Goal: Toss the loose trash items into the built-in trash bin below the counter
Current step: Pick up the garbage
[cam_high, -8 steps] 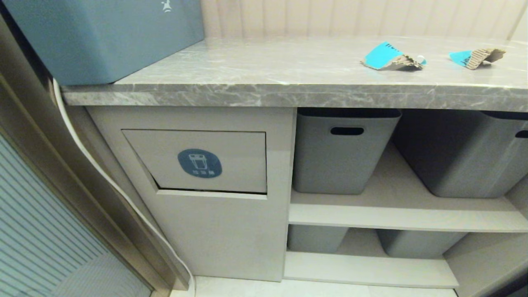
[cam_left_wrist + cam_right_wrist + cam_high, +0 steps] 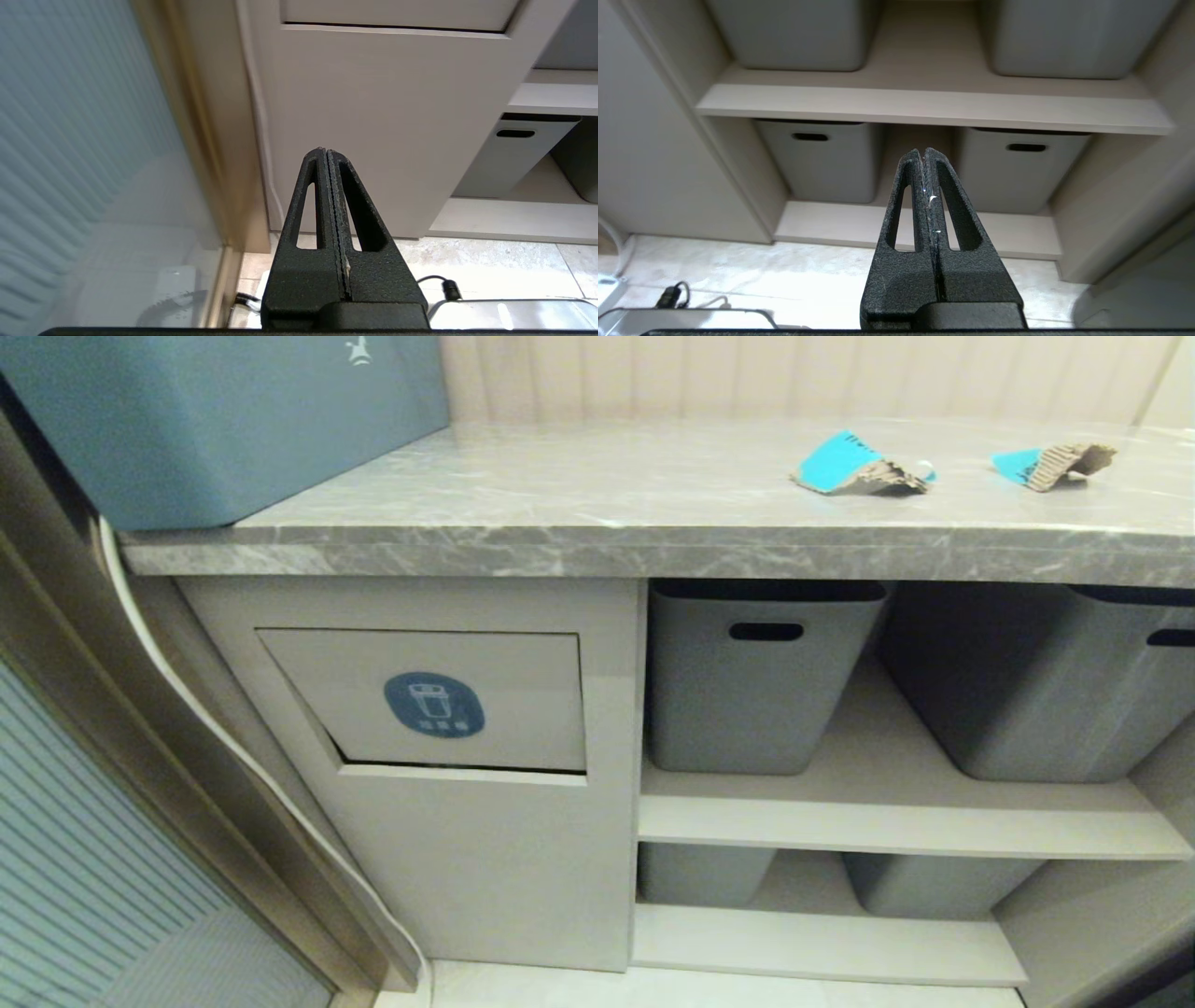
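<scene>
We see our left gripper low in front of the cabinet, its two black fingers pressed flat together and holding nothing; ahead of its tip stands the plain beige front of the built-in trash bin, with open air between tip and panel. Our right gripper hangs likewise, fingers closed on nothing, pointing at the gap between two grey tubs on the lower shelf. Below both grippers lies pale tiled floor with a dark cable on it. To the left gripper's left runs a ribbed glass door with a gold frame, and a white cord follows the cabinet's edge there. Farther up, above the left gripper, we see the bin's flap with its round blue sticker, a dark gap along its lower edge. Above that the counter juts out with a thick edge. Up on it, above and beyond the right gripper, lie the two cardboard scraps, well apart from each other and back from the edge. A blue-grey box occupies the counter's far left end.
</scene>
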Tool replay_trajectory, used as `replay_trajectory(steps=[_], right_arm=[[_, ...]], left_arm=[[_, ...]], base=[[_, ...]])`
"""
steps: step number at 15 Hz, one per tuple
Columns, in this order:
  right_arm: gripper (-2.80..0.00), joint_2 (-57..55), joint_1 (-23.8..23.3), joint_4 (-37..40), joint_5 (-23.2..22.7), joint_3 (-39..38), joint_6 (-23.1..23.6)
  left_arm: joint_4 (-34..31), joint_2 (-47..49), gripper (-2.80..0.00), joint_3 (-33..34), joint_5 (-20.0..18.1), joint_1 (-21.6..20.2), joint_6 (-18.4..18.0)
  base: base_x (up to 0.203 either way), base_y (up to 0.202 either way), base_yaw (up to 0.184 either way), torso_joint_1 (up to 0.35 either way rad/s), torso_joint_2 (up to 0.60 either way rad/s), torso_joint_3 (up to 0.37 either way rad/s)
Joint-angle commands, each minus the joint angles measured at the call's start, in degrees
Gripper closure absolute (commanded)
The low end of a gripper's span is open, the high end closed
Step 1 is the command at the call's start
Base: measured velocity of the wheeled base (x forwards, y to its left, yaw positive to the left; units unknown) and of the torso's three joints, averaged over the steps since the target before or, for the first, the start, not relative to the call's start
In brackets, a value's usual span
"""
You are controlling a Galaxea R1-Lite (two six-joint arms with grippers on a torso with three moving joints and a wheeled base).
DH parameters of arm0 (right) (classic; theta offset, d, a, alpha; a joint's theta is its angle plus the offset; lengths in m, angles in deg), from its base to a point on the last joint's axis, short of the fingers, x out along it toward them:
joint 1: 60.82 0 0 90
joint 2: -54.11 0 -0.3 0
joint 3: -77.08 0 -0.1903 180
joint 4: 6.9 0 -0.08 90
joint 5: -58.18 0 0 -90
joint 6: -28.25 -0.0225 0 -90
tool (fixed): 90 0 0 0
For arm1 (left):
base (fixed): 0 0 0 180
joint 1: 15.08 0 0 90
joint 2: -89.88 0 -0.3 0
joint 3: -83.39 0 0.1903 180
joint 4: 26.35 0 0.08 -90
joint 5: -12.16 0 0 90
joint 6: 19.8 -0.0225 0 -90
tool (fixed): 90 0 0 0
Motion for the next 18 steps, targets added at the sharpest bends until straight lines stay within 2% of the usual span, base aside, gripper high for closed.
replay_trajectory(steps=[1,8,10,14,18], right_arm=[[0.00,0.0,0.0,-0.1,0.0,0.0,0.0],[0.00,0.0,0.0,-0.1,0.0,0.0,-0.1],[0.00,0.0,0.0,-0.1,0.0,0.0,-0.1],[0.00,0.0,0.0,-0.1,0.0,0.0,-0.1],[0.00,0.0,0.0,-0.1,0.0,0.0,-0.1]], left_arm=[[0.0,0.1,0.00,0.1,0.0,0.0,0.0],[0.0,0.1,0.00,0.1,0.0,0.0,0.0],[0.0,0.1,0.00,0.1,0.0,0.0,0.0],[0.0,0.1,0.00,0.1,0.0,0.0,0.0],[0.0,0.1,0.00,0.1,0.0,0.0,-0.1]], base=[[0.000,-0.201,0.000,0.000,0.00,0.003],[0.000,-0.175,0.001,0.003,0.00,0.003],[0.000,0.000,0.000,0.012,-0.03,-0.012],[0.000,0.000,0.000,0.061,-0.22,-0.247],[0.000,0.000,0.000,0.185,-0.54,-0.291]])
